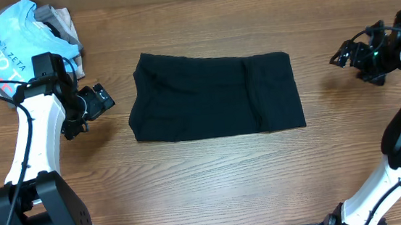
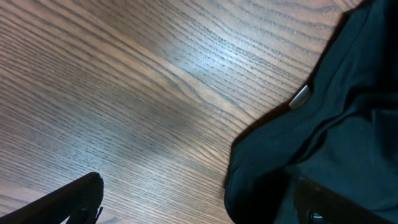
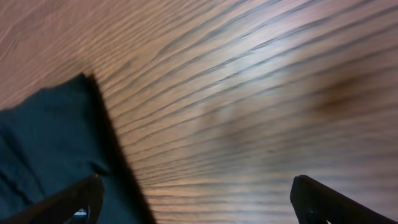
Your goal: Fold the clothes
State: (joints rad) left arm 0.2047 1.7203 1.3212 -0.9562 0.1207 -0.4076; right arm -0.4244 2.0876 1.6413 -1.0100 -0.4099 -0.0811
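Observation:
The black garment (image 1: 215,93) lies folded into a flat rectangle in the middle of the wooden table. My left gripper (image 1: 100,101) is open and empty, just left of the garment's left edge and apart from it. The left wrist view shows the garment's edge (image 2: 323,137) with a small white label (image 2: 300,96) peeking out. My right gripper (image 1: 344,55) is open and empty, right of the garment and apart from it. The right wrist view shows a garment corner (image 3: 53,143) at the left over bare wood.
A pile of other clothes sits at the back left corner: a light blue tee with lettering (image 1: 9,45) on grey and beige garments (image 1: 62,22). Both arm bases stand at the table's front edge.

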